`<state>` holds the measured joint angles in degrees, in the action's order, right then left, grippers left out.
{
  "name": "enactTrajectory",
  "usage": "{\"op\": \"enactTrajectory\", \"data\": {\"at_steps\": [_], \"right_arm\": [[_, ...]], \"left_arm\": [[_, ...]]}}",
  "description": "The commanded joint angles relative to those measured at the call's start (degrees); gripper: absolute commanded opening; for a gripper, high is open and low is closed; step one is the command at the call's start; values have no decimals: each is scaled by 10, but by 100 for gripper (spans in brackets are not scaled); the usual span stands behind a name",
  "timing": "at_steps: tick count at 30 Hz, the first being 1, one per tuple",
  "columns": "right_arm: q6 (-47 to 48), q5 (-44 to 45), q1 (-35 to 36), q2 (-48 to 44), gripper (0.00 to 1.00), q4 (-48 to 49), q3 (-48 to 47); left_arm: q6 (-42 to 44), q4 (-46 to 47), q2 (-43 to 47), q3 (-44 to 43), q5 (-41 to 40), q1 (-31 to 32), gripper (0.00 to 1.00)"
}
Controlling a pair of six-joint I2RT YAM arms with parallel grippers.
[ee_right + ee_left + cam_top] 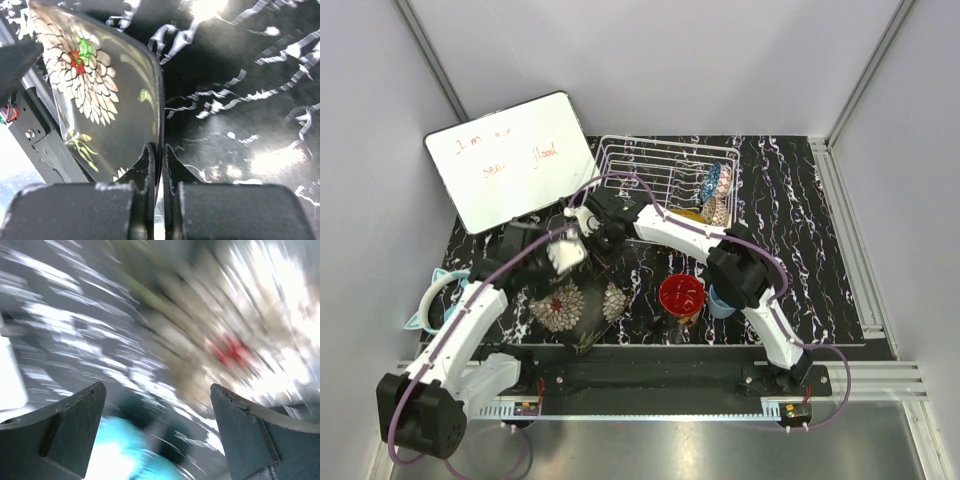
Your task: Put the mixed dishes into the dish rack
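— Teal smear low in the left wrist view, probably the headphones; everything else there is streaks. The left pincer stands wide open, and I see nothing between its fingers.

— And the floral dish?

— It is at the near middle of the marbled table, at 9 o'clock from the red bowl. The right pincer is closed on its dark rim: the two fingers almost meet, with only the thin edge between them. From the fingertips the dish stretches away toward 11 o'clock, with the patterned face on the left and the table on the right. It looks mostly flat. Whether its far side rests on the table, I cannot tell.

— So the step is carrying it to the dish rack?

— I think so. The rack is at 1 o'clock from the dish. A blue patterned dish and others already stand at its 3 o'clock end, so the free dividers on the 9 o'clock side are better. I would lift slowly, because the grip is only on the edge and a glazed plate may swing or slip. Turn it upright, lower it between two wires, and open only when it rests.
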<state>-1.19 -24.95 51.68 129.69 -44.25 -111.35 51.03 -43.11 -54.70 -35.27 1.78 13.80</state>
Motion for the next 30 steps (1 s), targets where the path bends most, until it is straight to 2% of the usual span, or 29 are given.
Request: {"op": "enactTrajectory", "data": {"at_steps": [1, 9, 20, 24, 30], "right_arm": [[63, 57, 42, -35, 0, 11, 3], [73, 87, 30, -66, 0, 16, 14], [94, 146, -13, -125, 0, 15, 3], [105, 171, -18, -146, 0, 16, -2], [112, 189, -23, -174, 0, 16, -14]], "left_arm": [[-78, 89, 33, -133, 76, -18, 93], [-95, 80, 49, -179, 53, -51, 93], [-174, 159, 39, -187, 11, -66, 94], [-203, 177, 37, -172, -6, -70, 95], [-198, 189, 36, -111, -9, -71, 94]]}}
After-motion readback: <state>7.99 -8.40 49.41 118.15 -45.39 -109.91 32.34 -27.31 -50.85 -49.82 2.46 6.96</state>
